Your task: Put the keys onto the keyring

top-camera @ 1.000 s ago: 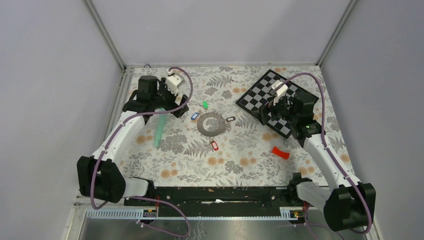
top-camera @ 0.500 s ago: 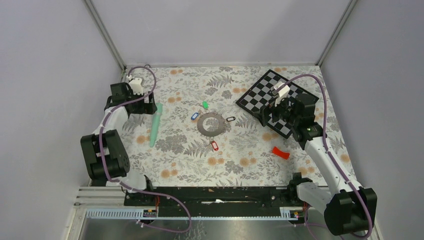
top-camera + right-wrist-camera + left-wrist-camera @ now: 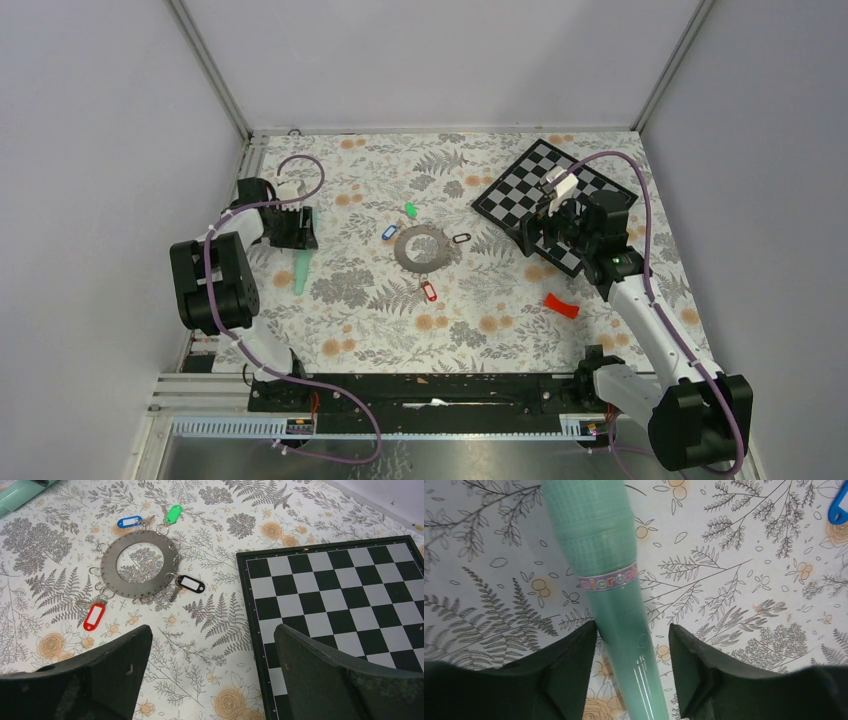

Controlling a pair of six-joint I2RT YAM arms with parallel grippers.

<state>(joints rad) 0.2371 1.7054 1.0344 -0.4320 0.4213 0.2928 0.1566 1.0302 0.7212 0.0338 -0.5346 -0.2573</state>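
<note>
Grey keyring (image 3: 421,246) lies flat at centre, round, no long axis. Tags fan off its rim: green key (image 3: 410,210) pts far, blue key (image 3: 389,232) far-left, black key (image 3: 461,238) right, red key (image 3: 429,291) near. L gripper (image 3: 633,630) part-open astride mint tube (image 3: 599,540), not clamped. R gripper (image 3: 207,630) spread wide, empty, by chessboard (image 3: 560,180).

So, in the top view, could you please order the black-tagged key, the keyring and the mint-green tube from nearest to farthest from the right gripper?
From the right gripper:
1. the black-tagged key, just to its left.
2. the keyring, further left, mid-table.
3. the mint-green tube, at the table's far left side.
</note>
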